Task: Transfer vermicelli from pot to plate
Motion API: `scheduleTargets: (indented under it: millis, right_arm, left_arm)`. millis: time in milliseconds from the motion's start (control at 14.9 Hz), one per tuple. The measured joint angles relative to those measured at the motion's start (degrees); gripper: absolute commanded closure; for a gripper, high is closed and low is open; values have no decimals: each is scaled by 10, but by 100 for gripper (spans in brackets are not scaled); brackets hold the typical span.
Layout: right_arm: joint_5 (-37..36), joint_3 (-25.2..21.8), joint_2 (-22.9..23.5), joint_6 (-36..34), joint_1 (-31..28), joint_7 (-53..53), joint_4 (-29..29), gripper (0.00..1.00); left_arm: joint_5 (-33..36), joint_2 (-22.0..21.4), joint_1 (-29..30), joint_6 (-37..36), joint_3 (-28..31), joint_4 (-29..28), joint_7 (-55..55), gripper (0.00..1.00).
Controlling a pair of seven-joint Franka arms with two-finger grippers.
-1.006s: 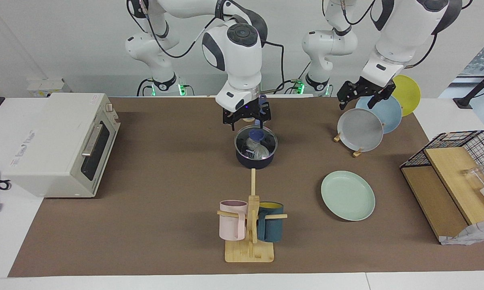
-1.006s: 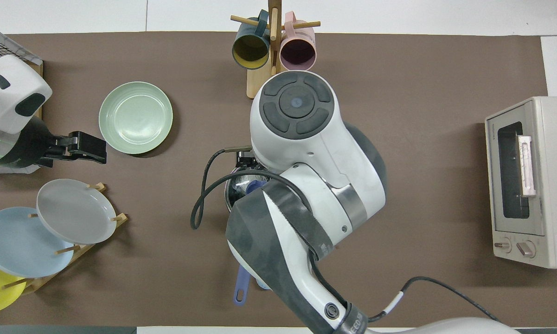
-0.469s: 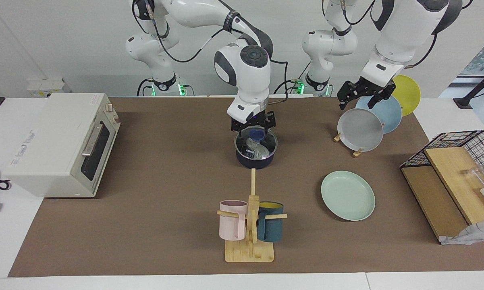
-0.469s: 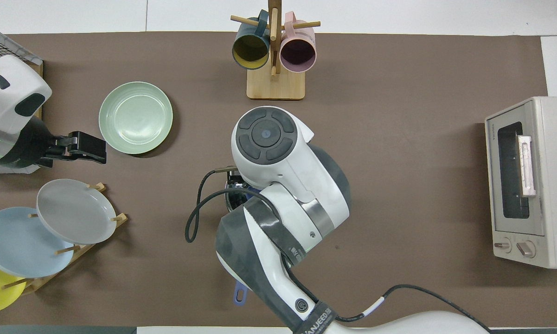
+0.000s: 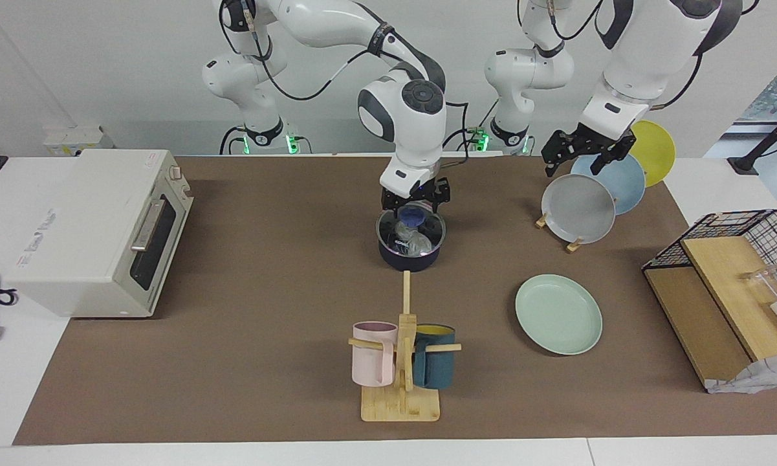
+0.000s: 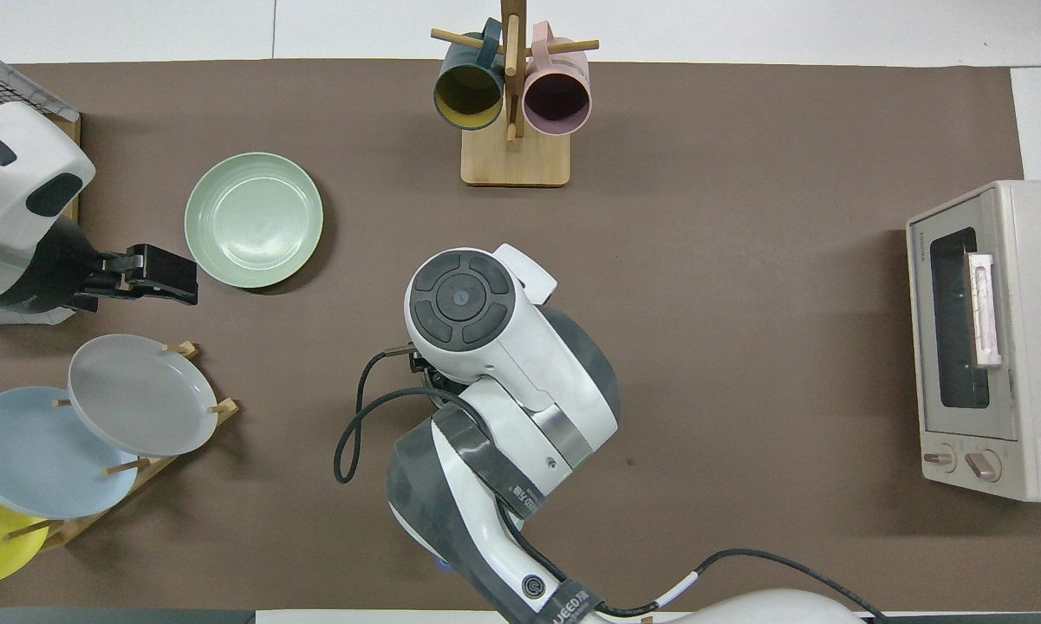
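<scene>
The dark navy pot (image 5: 411, 254) stands mid-table with the whitish vermicelli (image 5: 409, 239) inside. Its blue handle (image 5: 413, 212) points toward the robots. My right gripper (image 5: 415, 204) is low over the middle of the pot's lid, open, with its fingers on either side of the lid's blue knob. In the overhead view the right arm (image 6: 485, 347) hides the pot. The mint-green plate (image 5: 558, 314) lies empty toward the left arm's end, farther from the robots than the pot; it also shows in the overhead view (image 6: 253, 219). My left gripper (image 5: 574, 162) waits open above the plate rack.
A rack holds grey (image 5: 578, 208), light blue (image 5: 621, 181) and yellow (image 5: 655, 150) plates. A wooden mug tree (image 5: 401, 382) with a pink mug and a teal mug stands farther out than the pot. A toaster oven (image 5: 97, 230) is at the right arm's end, a wire basket (image 5: 744, 226) at the left arm's end.
My right gripper has come down and shifted slightly toward the left arm's end, closing in on the lid's knob. The pot, vermicelli, plate and left arm have not moved.
</scene>
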Motion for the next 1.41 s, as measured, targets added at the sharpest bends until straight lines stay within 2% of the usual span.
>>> scheduleTargets:
  millis: [402,536,670,804,872,1140,1274,1408]
  right_arm:
    - [0,0,0,9,1,0,-11,13]
    - [0,0,0,24,1,0,-22,24]
    - [0,1,0,28,1,0,-29,43]
    - [1,2,-2,29,1,0,-29,57]
    - [0,2,-2,29,1,0,-29,60]
    - [1,1,-3,29,0,0,-29,60]
    - [1,0,-5,28,-3,0,-24,70]
    - [1,-1,-7,12,-10,-3,-14,70]
  left_arm:
    - [0,0,5,0,0,0,0,0]
    - [0,0,5,1,0,0,0,0]
    - [0,0,5,1,0,0,0,0]
    - [0,0,5,1,0,0,0,0]
    - [0,0,5,1,0,0,0,0]
    - [0,0,5,1,0,0,0,0]
    - [0,0,5,1,0,0,0,0]
    - [0,0,5,3,0,0,0,0]
